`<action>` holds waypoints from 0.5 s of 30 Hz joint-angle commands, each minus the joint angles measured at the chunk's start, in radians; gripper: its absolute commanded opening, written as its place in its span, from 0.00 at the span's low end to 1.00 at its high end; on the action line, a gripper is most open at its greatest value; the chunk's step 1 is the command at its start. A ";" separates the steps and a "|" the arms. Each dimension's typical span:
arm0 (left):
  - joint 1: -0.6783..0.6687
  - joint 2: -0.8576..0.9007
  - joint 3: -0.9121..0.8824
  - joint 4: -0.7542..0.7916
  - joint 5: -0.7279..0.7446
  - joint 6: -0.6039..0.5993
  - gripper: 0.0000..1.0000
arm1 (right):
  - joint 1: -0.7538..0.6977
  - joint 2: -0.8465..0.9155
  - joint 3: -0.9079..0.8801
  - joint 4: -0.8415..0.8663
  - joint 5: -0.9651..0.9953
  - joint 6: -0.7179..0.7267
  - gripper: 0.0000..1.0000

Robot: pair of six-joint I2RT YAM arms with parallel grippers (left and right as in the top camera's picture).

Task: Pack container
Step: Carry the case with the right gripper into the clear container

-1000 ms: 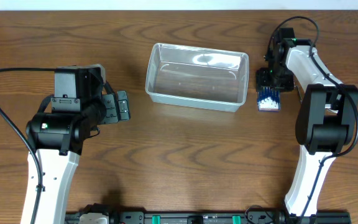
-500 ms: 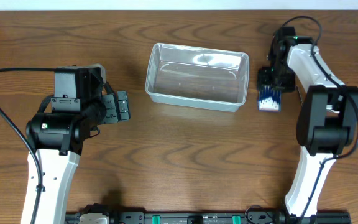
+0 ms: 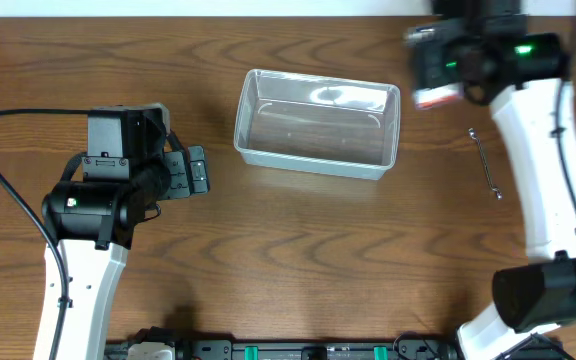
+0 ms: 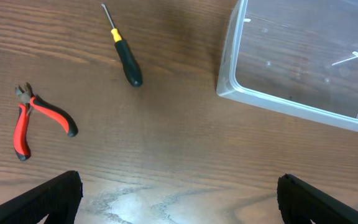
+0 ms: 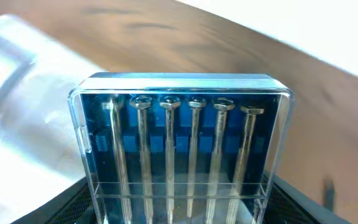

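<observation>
Overhead view: container (image 3: 313,130) at mid-rear of worktop (image 3: 318,250), between the two arms, mouth up, nothing inside. Long axis left to right, right end turned slightly toward the front. Clear walls, rounded corners, rolled rim.

Right claw (image 3: 438,65): clamped on the blue drill-bit case (image 3: 430,97), off the worktop, blurred, just past the container's right rear corner as seen from above. On the right wrist view, case (image 5: 182,149) held upright between the two fingers at its lower edge, clear lid toward the camera, row of metal bits running up and down. Container (image 5: 23,118) blurred behind and to the left of it.

Left claw (image 3: 196,172): fingers spread wide, gripping nothing, touching nothing, pointed toward the container's left end and well apart from it. On the left wrist view, left claw (image 4: 179,199) with one fingertip in each lower corner, bare wood between them, container (image 4: 303,56) at upper right.

Further out, on the worktop: black-and-yellow screwdriver (image 4: 123,46) left of the container, red-handled pliers (image 4: 36,121) left of that, slim metal tool (image 3: 484,163) lying to the right of the container.
</observation>
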 commanded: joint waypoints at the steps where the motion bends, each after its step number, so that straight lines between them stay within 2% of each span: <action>1: -0.003 0.000 0.018 -0.006 -0.012 0.016 0.98 | 0.113 0.043 -0.006 0.015 -0.085 -0.304 0.01; 6: -0.003 0.000 0.018 -0.007 -0.012 0.016 0.98 | 0.201 0.123 -0.006 0.057 -0.105 -0.471 0.01; 10: -0.003 0.000 0.018 -0.007 -0.012 0.016 0.98 | 0.225 0.223 -0.006 0.047 -0.179 -0.692 0.01; 15: -0.003 0.000 0.018 -0.007 -0.012 0.016 0.98 | 0.229 0.346 -0.006 0.052 -0.182 -0.708 0.01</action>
